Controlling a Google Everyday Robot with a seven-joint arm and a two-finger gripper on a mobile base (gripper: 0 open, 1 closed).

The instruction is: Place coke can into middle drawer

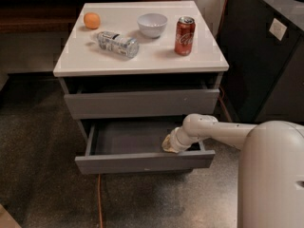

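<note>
Bulky, rounded off-white body (270,175); smooth white tubular arm (223,129); tan-tinged gripper (167,145) inside the drawer (142,161), right front corner.

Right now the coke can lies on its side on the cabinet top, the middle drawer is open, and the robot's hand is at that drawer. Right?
No: the camera view shows the coke can standing upright on the cabinet top. The middle drawer is open, and the hand is at it, near its right front corner.
</note>
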